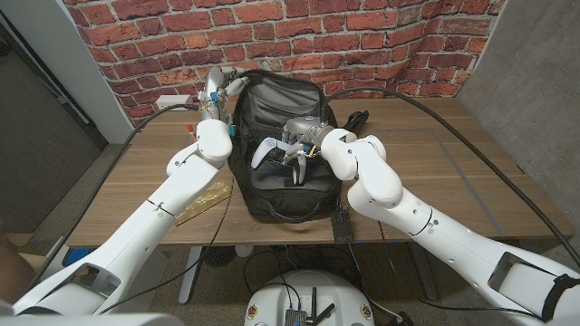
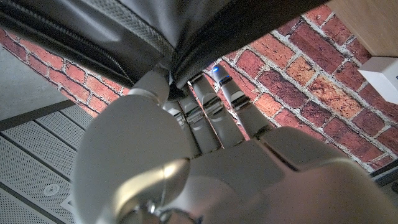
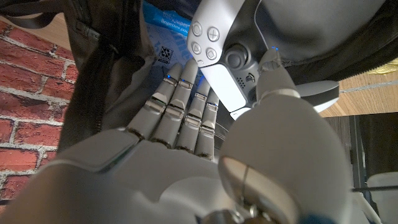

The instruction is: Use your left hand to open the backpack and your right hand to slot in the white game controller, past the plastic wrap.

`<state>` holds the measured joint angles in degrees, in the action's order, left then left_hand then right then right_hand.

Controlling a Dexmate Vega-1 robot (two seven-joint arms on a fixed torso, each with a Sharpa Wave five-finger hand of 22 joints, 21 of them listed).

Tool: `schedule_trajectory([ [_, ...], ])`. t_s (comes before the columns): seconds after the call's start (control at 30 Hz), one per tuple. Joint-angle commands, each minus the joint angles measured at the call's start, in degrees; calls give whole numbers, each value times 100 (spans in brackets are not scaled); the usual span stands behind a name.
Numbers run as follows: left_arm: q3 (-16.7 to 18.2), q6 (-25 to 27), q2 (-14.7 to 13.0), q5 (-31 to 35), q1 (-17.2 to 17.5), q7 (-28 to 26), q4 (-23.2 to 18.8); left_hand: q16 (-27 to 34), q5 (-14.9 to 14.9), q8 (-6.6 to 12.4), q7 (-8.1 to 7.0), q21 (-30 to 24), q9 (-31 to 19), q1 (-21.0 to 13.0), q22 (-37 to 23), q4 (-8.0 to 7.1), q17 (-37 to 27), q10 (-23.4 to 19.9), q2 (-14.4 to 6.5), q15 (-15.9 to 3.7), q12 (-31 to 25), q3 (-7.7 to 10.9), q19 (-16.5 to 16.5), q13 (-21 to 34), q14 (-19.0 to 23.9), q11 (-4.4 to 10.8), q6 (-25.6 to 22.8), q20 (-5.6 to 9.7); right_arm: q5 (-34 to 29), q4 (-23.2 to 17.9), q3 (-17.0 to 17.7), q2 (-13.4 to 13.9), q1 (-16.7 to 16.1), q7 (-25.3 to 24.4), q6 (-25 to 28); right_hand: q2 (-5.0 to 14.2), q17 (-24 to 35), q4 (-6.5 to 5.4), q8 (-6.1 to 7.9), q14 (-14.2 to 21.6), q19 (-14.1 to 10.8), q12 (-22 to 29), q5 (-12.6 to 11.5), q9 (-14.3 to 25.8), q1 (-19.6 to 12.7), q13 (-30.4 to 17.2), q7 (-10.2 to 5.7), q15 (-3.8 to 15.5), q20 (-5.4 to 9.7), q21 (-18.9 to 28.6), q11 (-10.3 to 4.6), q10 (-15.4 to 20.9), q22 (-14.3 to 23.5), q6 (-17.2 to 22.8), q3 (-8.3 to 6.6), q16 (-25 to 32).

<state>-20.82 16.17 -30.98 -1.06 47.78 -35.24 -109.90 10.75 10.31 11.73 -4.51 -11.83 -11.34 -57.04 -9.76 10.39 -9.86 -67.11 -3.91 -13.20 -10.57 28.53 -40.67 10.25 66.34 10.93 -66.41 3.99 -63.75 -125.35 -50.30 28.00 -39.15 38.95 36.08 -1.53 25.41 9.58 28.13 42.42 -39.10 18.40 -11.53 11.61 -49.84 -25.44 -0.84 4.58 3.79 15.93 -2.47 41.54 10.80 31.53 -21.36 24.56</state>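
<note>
"One backpack (image 1: 283, 145) on the wooden surface (image 1: 435, 163), mouth open toward the camera. Confirm the left hand's status."

"Left hand (image 1: 216, 91) is at the bag's upper left rim. In the left wrist view its fingers (image 2: 214, 102) are closed on the dark fabric edge, holding the opening apart. Right hand (image 1: 302, 138) grips the white game controller (image 1: 268, 150); in the right wrist view the fingers (image 3: 180, 109) lie under the pad and the thumb presses its top."

"Location of the controller?"

"Over the open mouth, partly inside, not yet seated. A blue-printed plastic wrap (image 3: 163, 31) sits in the bag just beyond it."

"Recommendation for the step in hand?"

"My judgement: hold the rim lifted and taut, angle the controller's leading grip down and slide it alongside the wrap rather than onto it, releasing only once it is below the zip line. Snagging the wrap is the likely fault."

"Count?"

"One backpack, one controller, one wrap visible, two hands. Also one yellowish flat item (image 1: 204, 201) and one white box (image 1: 177, 100) on the surface."
</note>
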Motion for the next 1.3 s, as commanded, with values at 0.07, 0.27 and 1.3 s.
schedule_trajectory([
  [0.07, -37, -138, 8, -115, -43, 64, 70, 0, 48, 7, 34, -5, -11, -19, -17, -16, -20, -32, -60, -57, -43, 7, -78, 25, 57, 1, -34, 729, -227, 266, -146, -114, 202, 273, 179, 825, 27, -36, 24, 59, 2, 8, -222, 15, -454, -19, -574, 824, 706, 22, -763, 828, 12, 609, -21, -6],
  [0.27, -73, -167, 13, -122, -76, 83, 109, -2, 48, 2, 37, 1, -12, -17, -17, -20, -19, -32, -62, -57, -42, 7, -76, 26, 59, -10, -26, 731, -412, 332, -203, -131, 236, 348, 200, 820, 30, -31, 20, 50, 3, 0, -224, 15, -456, -22, -567, 831, 702, 24, -761, 831, 12, 611, -18, -17],
  [1.3, -26, -338, 45, -193, 50, 4, 73, -1, 50, -10, 33, 26, -18, -7, -15, -29, -23, 13, -79, -57, -28, 8, -68, 28, 89, 6, 3, 733, -1364, 713, -291, -499, 181, 863, 143, 714, 56, -30, -114, -39, 63, -202, -212, 15, -378, 24, -627, 805, 646, 13, -735, 583, 10, 366, 69, -92],
])
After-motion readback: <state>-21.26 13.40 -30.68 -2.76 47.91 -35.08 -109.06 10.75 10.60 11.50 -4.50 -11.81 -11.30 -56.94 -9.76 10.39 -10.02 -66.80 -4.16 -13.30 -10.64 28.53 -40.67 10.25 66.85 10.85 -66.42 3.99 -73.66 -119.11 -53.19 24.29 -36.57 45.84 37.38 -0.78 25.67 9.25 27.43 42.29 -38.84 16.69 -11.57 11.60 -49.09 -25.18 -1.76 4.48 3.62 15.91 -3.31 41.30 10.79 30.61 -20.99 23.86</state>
